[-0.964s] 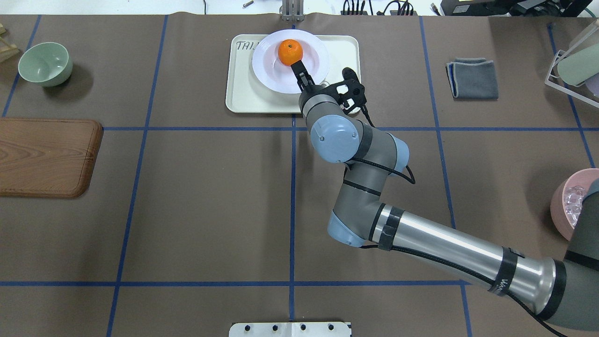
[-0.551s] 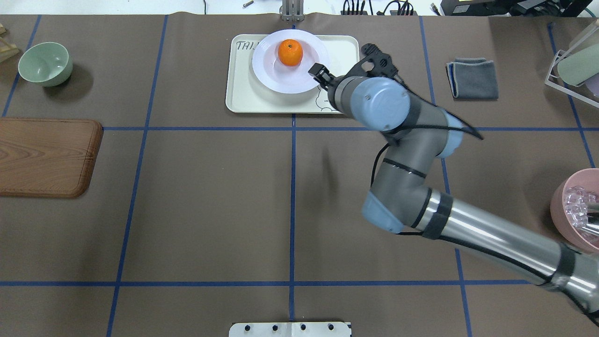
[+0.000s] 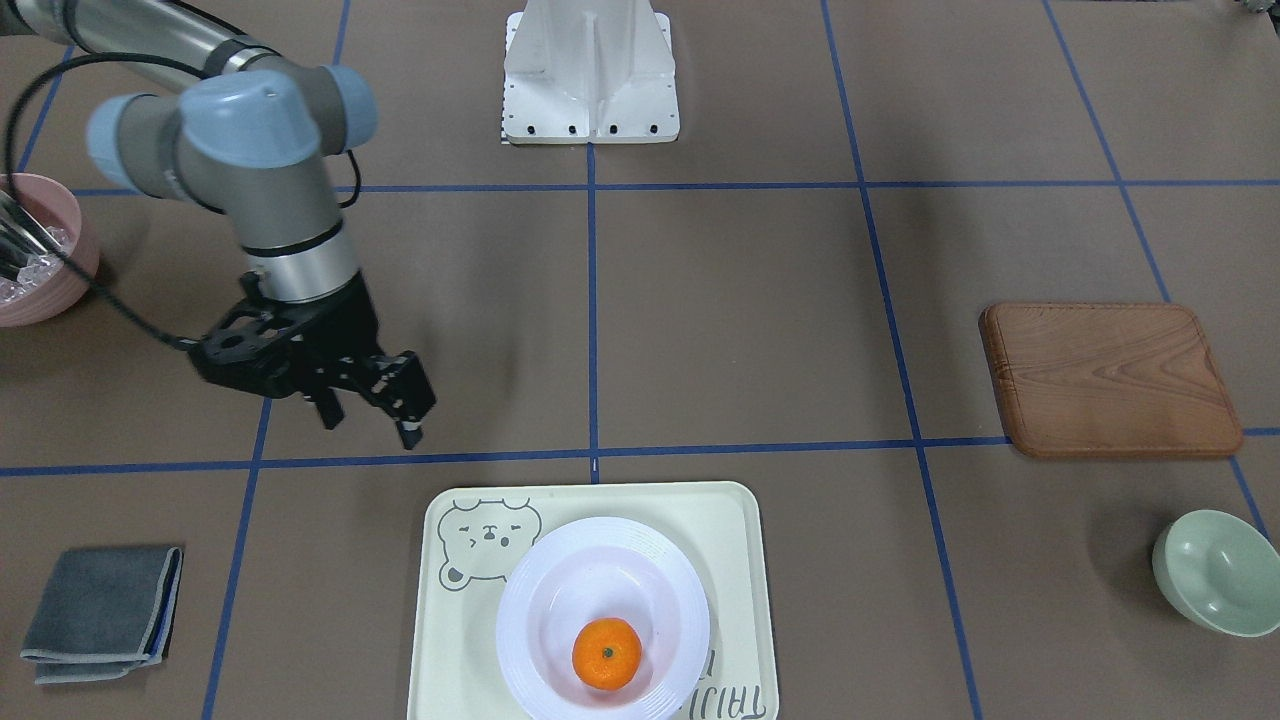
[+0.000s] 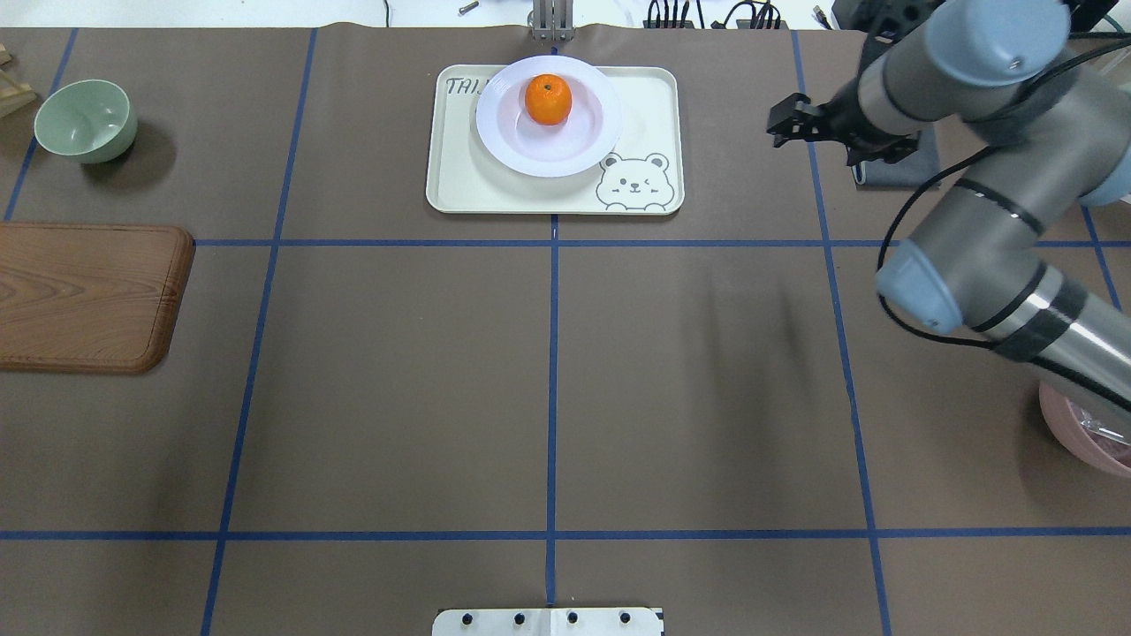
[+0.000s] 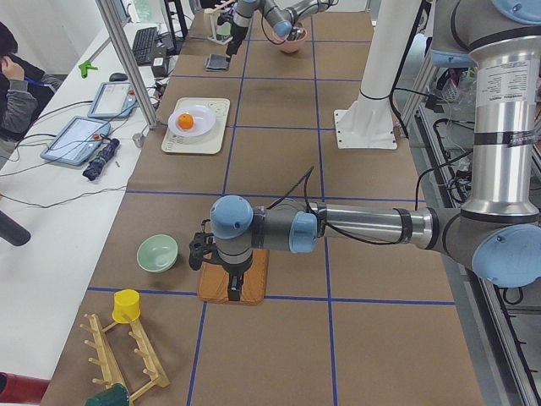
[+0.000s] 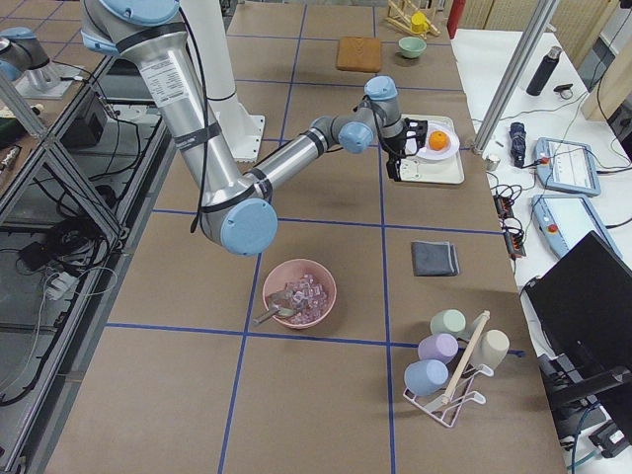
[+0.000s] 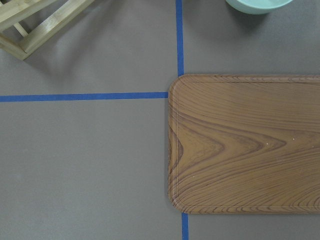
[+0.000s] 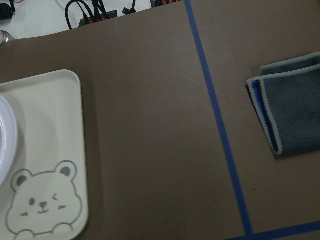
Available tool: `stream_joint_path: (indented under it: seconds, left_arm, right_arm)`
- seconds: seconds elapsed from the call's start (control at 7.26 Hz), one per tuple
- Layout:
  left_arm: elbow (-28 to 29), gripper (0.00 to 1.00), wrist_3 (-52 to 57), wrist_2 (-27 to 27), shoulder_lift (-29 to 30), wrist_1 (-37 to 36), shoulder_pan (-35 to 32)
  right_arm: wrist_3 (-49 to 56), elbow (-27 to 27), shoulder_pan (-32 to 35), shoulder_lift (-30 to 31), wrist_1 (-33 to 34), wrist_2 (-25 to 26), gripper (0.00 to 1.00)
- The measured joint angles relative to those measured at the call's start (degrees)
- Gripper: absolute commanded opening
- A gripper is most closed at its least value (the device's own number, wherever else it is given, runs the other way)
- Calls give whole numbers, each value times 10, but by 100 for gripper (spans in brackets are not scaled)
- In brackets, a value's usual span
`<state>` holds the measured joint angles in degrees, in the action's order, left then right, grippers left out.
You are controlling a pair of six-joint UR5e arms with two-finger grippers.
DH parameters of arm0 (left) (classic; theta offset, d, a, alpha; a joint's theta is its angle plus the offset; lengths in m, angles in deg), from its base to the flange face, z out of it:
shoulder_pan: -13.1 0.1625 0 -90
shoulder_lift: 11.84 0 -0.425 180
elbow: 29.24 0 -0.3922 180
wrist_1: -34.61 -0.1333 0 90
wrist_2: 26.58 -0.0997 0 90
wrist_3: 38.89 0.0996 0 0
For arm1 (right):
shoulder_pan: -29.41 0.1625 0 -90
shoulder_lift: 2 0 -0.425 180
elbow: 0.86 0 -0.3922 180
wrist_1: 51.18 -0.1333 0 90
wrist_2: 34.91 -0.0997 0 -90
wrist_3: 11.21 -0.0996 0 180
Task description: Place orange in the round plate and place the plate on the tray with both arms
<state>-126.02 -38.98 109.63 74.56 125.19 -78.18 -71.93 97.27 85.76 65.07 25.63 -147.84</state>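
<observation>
The orange lies in the white round plate, and the plate stands on the cream tray with the bear drawing, at the table's far middle. My right gripper hangs open and empty above the table, off the tray's right side, well apart from the plate. My left gripper shows only in the exterior left view, low over the wooden board; it is open. The right wrist view holds the tray's bear corner and a sliver of plate rim.
A folded grey cloth lies under the right arm's wrist. A pink bowl with clear pieces sits near the right arm's elbow. At the left end are the pale green bowl, the wooden board and a wooden rack.
The right gripper has drawn back from the plate and swung far to the right, clear of the tray. Orange, plate and tray have stayed in place.
</observation>
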Motion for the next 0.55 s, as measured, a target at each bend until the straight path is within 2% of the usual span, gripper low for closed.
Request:
stream_joint_path:
  seconds: [0.28,0.55]
  left_arm:
    - [0,100,0,0,0,1,0]
    - [0,100,1,0,0,2,0]
  right_arm:
    - [243,8,106,105,7,-66,100]
    - [495,5,208,174,69,-85,100]
